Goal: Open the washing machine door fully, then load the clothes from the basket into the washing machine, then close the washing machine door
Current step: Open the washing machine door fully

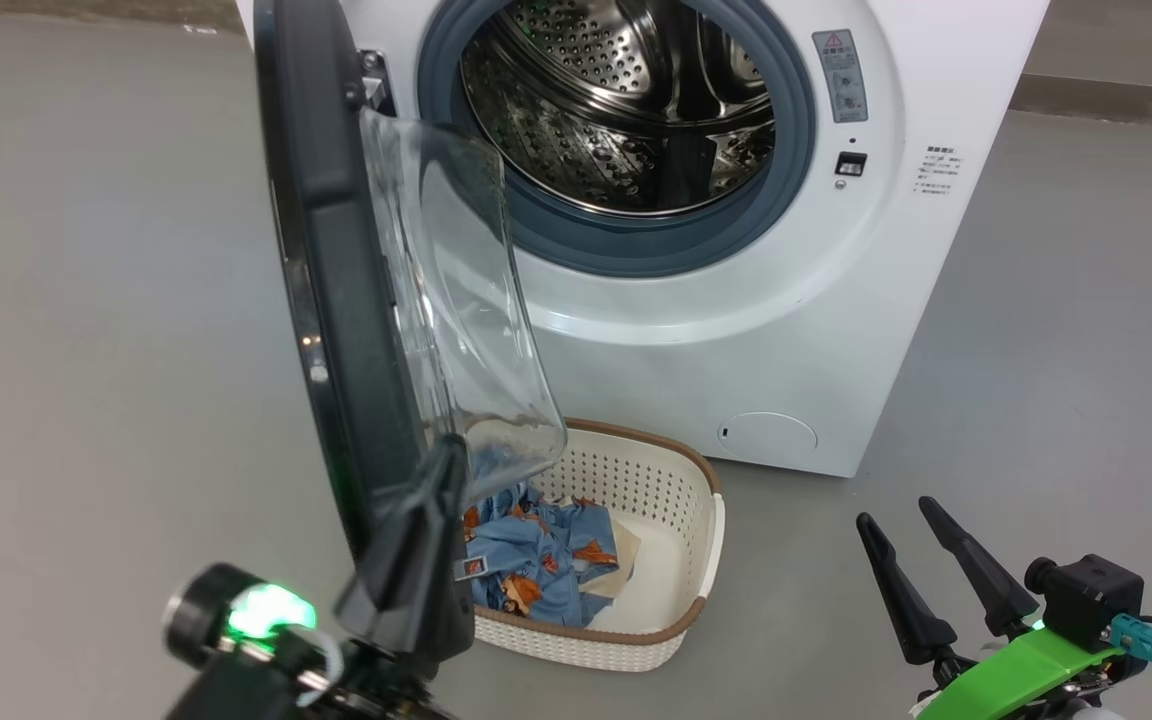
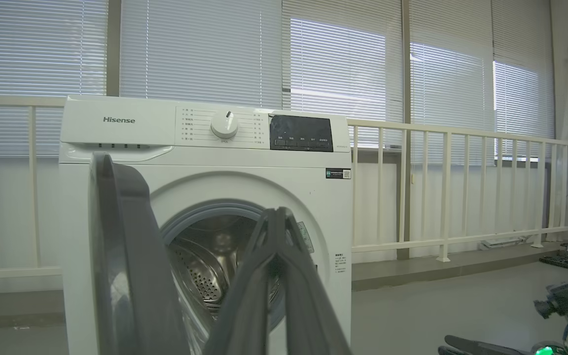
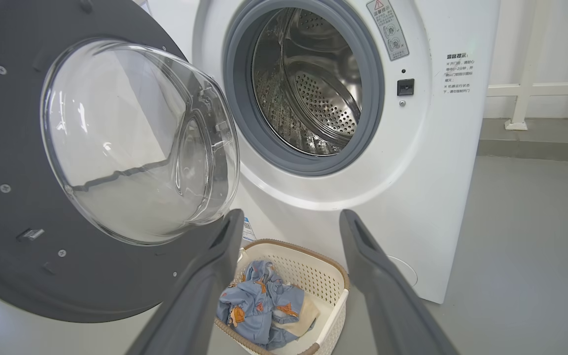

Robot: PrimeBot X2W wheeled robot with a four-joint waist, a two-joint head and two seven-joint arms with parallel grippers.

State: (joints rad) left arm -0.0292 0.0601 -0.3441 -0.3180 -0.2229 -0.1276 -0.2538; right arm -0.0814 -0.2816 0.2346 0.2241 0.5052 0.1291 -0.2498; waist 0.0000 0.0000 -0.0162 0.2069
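A: where's the cream perforated plastic basket (image 1: 658,478)?
B: on the floor (image 1: 86,300) before the white boxy washing machine (image 1: 836,330), partly under its black-rimmed round door (image 1: 336,300) at left. light-blue printed clothes (image 1: 536,565) inside.

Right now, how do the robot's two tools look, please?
Both have two long, black, pointed fingers. The right tool sits on a bright green bracket with a black block and a teal plug. Near the left tool, a green light glows on a black cylinder.
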